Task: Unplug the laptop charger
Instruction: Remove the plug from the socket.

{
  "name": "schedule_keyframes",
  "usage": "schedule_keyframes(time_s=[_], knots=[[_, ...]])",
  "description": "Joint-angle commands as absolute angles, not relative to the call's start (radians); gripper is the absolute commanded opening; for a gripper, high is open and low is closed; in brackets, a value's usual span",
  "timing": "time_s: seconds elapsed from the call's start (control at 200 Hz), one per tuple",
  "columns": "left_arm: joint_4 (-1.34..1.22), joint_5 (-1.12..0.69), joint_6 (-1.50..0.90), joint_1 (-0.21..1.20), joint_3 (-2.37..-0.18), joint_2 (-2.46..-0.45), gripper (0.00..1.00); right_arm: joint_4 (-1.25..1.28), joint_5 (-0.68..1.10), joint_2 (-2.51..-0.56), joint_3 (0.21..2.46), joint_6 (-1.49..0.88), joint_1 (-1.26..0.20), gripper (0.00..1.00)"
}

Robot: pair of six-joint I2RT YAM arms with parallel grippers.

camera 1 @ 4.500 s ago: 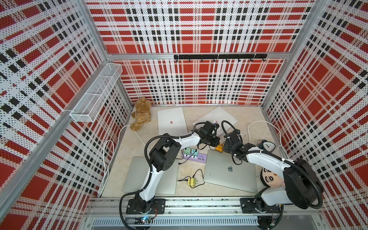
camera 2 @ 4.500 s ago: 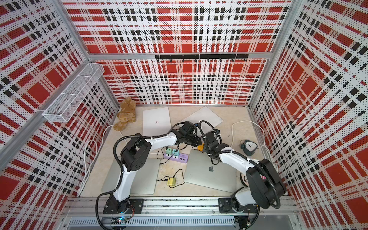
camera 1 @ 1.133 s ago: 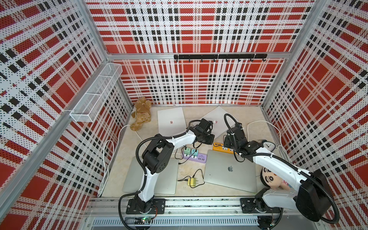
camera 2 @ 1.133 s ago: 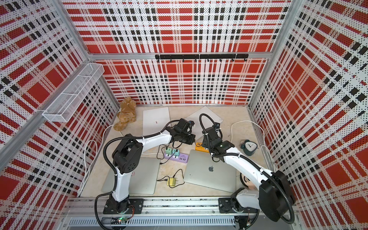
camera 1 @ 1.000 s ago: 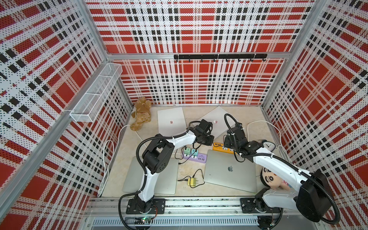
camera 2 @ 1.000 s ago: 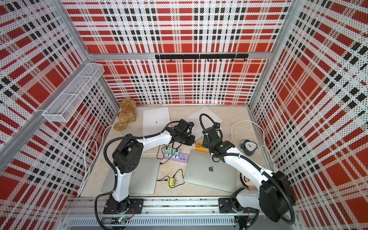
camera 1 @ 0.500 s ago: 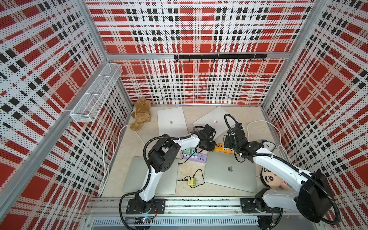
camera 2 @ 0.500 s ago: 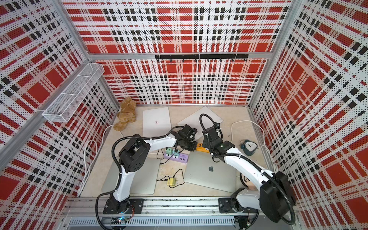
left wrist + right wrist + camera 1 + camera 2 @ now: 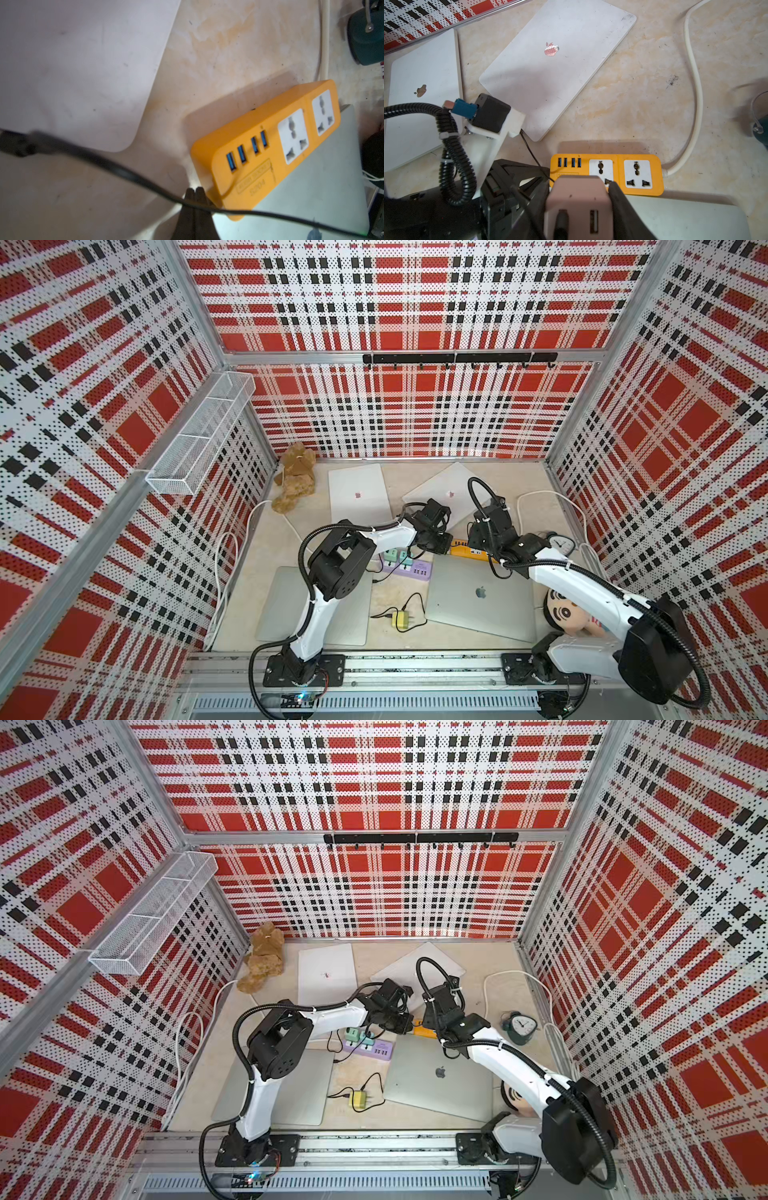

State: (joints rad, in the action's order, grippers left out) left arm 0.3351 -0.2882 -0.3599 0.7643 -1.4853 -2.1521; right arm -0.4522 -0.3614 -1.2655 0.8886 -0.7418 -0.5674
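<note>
Since both sockets (image 9: 636,173) show empty, pale pink plastic charger block (image 9: 577,205) sits free of orange plastic power strip (image 9: 618,160), clamped across flat sides by right gripper (image 9: 579,189). Likely light, rigid, slick. Hold body, never limp black cable (image 9: 116,170). Tips of left gripper (image 9: 194,193) pressed together.

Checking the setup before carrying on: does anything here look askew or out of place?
The orange power strip looks askew: one long edge seems to ride up on the grey laptop rather than lying flat on the table. Its two sockets are empty.
</note>
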Motion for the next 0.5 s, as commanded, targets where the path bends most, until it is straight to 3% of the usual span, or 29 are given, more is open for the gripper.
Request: schedule_keyframes(time_s=[0.0,0.496], knots=[[0.339,-0.273,-0.351,0.743,-1.459,-2.075,0.03,-0.444,-0.381,-1.267,0.945,-0.728,-0.573,0.23],[0.348,-0.263,-0.348,0.655,-1.393,-1.910,0.04,-0.441,-0.388,-1.348,1.049,-0.634,-0.478,0.23]])
